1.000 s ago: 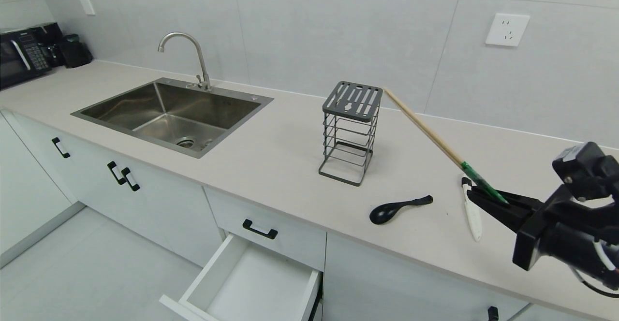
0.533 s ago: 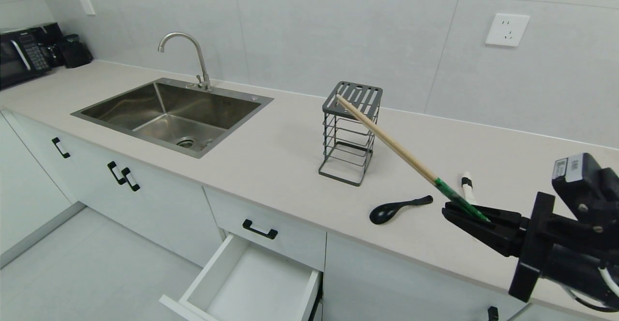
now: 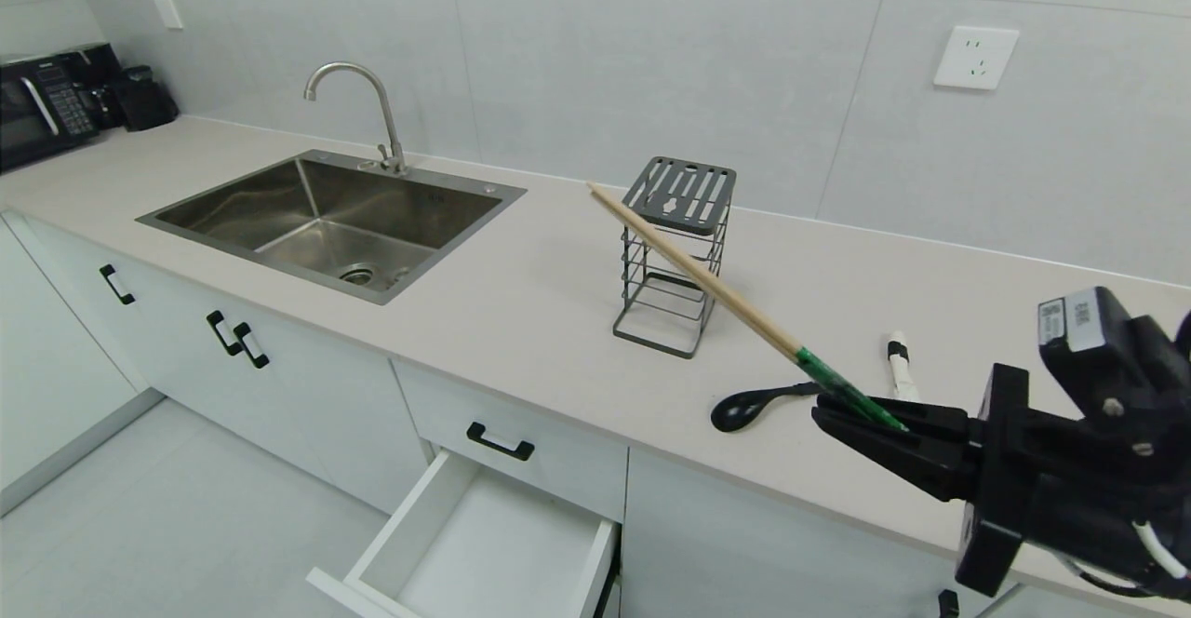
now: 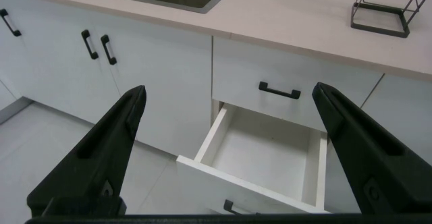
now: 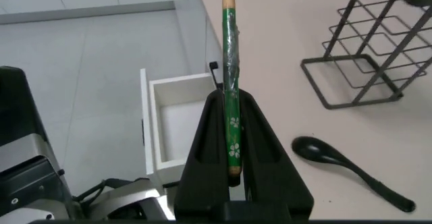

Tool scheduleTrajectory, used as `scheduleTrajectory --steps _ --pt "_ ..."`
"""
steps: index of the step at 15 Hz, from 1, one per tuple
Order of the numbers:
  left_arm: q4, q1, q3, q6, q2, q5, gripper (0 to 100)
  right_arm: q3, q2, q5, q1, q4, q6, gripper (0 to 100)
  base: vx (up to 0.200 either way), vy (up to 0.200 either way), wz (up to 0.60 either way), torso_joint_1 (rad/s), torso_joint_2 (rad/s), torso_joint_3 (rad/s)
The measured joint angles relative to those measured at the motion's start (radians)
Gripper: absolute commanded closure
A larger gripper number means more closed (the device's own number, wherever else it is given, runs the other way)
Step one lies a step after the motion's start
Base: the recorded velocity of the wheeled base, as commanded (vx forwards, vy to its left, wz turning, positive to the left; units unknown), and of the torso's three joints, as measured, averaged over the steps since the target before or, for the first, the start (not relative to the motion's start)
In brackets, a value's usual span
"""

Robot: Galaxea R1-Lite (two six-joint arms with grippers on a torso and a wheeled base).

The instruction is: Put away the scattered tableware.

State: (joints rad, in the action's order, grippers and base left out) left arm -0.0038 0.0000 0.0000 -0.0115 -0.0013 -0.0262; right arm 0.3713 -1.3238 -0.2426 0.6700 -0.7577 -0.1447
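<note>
Found right gripper (image 3: 861, 413) low over the front part of the pale beige countertop (image 3: 521, 320), jaws pinching the green end of a long wooden chopstick with a green patterned end (image 3: 707, 283). Logged the chopstick off the surface, bare end slanting up and away toward the robot's left, crossing in head view in front of the dark grey wire rack with a slotted top (image 3: 676, 255); cannot tell whether one stick or a pair. Noted the rack upright on the counter, well to the right of the stainless steel sink (image 3: 270, 199). Spotted a black plastic spoon (image 3: 758, 401) flat on the counter just beside the gripper tips, bowl toward the front edge, plus a slim white utensil with a black band (image 3: 898, 362) lying near the spoon's handle, near part hidden behind the gripper. Marked a white drawer (image 3: 484, 544) pulled open under the counter, below and a little left of the rack. Found left gripper (image 4: 228, 89) hanging in front of the white cabinet fronts (image 4: 155, 55), held back from that open drawer, jaws spread wide.
</note>
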Motion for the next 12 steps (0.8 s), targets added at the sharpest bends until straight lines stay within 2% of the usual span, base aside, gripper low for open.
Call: scheduleTrajectory --steps 3,5,8,10,12 --pt "0.0 0.0 0.0 0.0 0.0 0.0 0 0.014 -0.065 -0.002 0.039 0.001 0.031 100 0.0 0.0 0.0 0.0 0.0 0.0" --pt "0.0 0.0 0.0 0.0 0.0 0.0 0 0.026 -0.1 0.021 0.112 0.001 0.096 100 0.0 0.0 0.0 0.0 0.0 0.0" --pt "0.0 0.0 0.0 0.0 0.0 0.0 0 0.068 -0.161 0.197 0.24 0.005 0.219 100 0.0 0.0 0.0 0.0 0.0 0.0" --pt "0.0 0.0 0.0 0.0 0.0 0.0 0 0.079 -0.21 0.223 0.283 0.003 0.224 100 0.0 0.0 0.0 0.0 0.0 0.0" --pt "0.0 0.0 0.0 0.0 0.0 0.0 0 0.097 -0.259 0.311 0.324 0.004 0.22 100 0.0 0.0 0.0 0.0 0.0 0.0"
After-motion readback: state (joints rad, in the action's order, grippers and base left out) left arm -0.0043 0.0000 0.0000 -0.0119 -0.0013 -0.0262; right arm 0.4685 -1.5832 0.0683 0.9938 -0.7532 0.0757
